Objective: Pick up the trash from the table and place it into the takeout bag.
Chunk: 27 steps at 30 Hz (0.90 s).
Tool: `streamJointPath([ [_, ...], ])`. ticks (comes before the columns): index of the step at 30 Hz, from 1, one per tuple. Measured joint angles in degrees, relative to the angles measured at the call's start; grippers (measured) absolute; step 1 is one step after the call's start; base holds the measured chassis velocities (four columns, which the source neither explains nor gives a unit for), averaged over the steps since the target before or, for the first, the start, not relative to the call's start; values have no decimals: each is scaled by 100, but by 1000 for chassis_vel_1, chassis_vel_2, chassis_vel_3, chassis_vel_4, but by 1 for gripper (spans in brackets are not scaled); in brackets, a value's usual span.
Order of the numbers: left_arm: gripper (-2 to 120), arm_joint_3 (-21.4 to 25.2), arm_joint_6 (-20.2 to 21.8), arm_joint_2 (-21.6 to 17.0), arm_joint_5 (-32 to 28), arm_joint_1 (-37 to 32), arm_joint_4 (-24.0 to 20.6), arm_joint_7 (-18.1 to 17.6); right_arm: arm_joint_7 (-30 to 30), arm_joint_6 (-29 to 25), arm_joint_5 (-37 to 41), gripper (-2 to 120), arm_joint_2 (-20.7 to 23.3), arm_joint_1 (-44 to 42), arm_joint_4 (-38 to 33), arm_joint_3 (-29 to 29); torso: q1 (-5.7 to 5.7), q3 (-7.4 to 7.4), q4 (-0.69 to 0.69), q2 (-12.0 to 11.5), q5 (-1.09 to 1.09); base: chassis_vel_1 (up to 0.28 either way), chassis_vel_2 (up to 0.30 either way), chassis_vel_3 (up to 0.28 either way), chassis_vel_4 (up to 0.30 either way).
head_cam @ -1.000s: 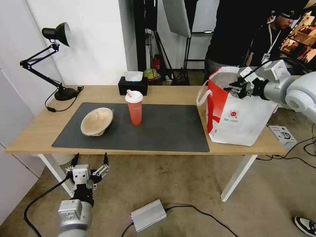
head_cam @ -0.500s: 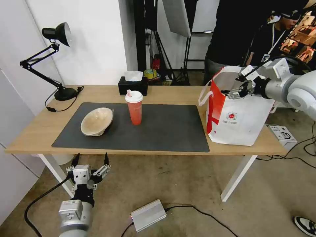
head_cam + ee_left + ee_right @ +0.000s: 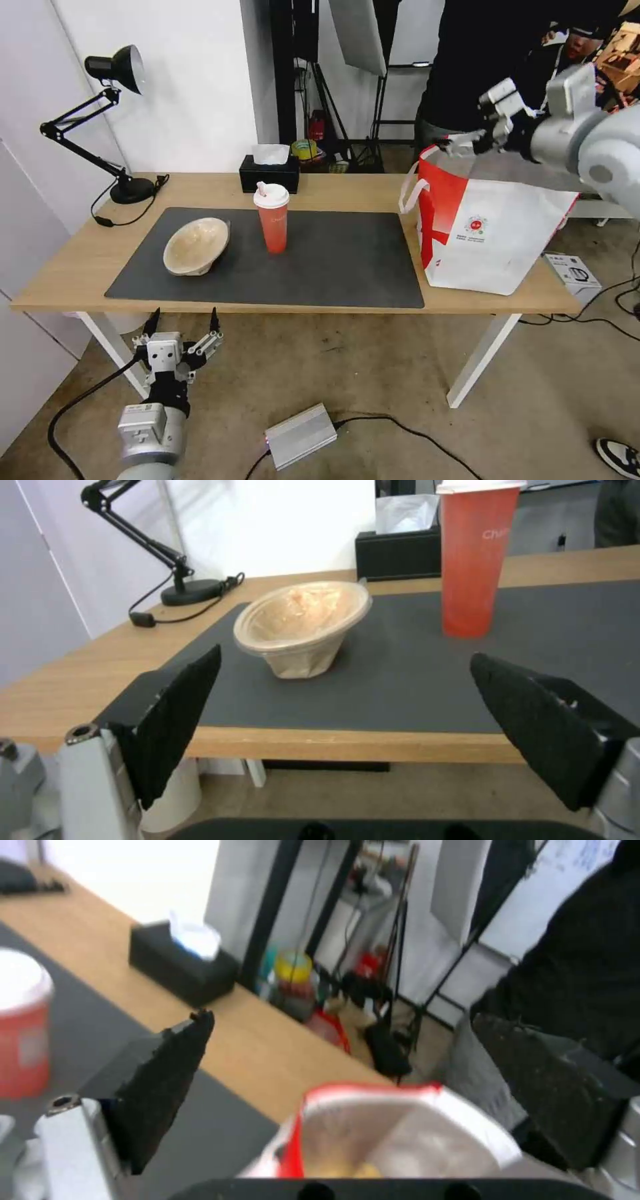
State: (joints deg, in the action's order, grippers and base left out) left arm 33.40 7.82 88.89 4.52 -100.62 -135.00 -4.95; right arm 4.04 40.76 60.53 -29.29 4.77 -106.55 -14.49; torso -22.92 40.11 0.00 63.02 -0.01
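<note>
Two pieces of trash stand on the table's [image 3: 80,267] dark mat: a beige paper-pulp bowl [image 3: 197,245] [image 3: 303,625], tilted on its side, and a red drink cup [image 3: 272,220] [image 3: 475,560] with a white lid. The white-and-red takeout bag [image 3: 490,227] stands open at the table's right end. My right gripper [image 3: 467,141] [image 3: 340,1017] hovers just above the bag's far rim, open and empty, with the foil-lined mouth [image 3: 393,1135] below it. My left gripper [image 3: 181,327] [image 3: 345,656] is held open in front of the table's front edge, facing the bowl.
A black desk lamp [image 3: 113,120] stands at the back left and a black tissue box [image 3: 269,172] behind the cup. People stand behind the bag. On the floor lie a silver box [image 3: 300,437] with cables and a small carton [image 3: 572,270].
My right gripper has risen from the bag's near rim to above the bag, and the bag's top has spread wider. The left arm has stayed put.
</note>
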Motion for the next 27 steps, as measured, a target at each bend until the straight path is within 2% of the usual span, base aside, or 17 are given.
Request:
streamJointPath([
  [4, 100, 6, 1, 10, -1, -1, 0, 0, 225, -153, 161, 100, -116, 172, -90, -38, 0, 0, 0, 0, 0, 0, 0, 0, 0],
  [8, 100, 14, 4, 44, -1, -6, 0, 0, 678, -329, 722, 100, -282, 370, -421, -12, 0, 0, 0, 0, 0, 0, 0, 0, 0],
  [14, 100, 25, 5, 62, 2, -6, 7, -1, 1089, -458, 1099, 100, -272, 185, -815, 243, 0, 0, 1, 0, -1, 0, 0, 0, 0],
  [18, 100, 37, 5, 61, 4, -11, 23, -3, 1206, -591, 970, 100, 120, -762, -1202, 1090, 0, 0, -1, 0, 2, 0, 0, 0, 0],
  [19, 100, 37, 5, 61, 4, -11, 23, -3, 1206, -591, 970, 100, 120, -762, -1202, 1090, 0, 0, -1, 0, 2, 0, 0, 0, 0],
  [23, 100, 36, 3, 71, 5, 9, 62, -3, 1332, -938, 310, 100, 596, -1692, -1413, 1730, 0, 0, -3, 0, 2, 0, 0, 0, 0],
  [24, 100, 36, 3, 71, 5, 9, 62, -3, 1332, -938, 310, 100, 596, -1692, -1413, 1730, 0, 0, -3, 0, 2, 0, 0, 0, 0],
  [27, 100, 76, -13, 103, 15, -1, 68, -4, 1446, -1098, -181, 100, 688, -2395, -1581, 2276, 0, -1, -2, 0, 1, 0, 0, 0, 0],
])
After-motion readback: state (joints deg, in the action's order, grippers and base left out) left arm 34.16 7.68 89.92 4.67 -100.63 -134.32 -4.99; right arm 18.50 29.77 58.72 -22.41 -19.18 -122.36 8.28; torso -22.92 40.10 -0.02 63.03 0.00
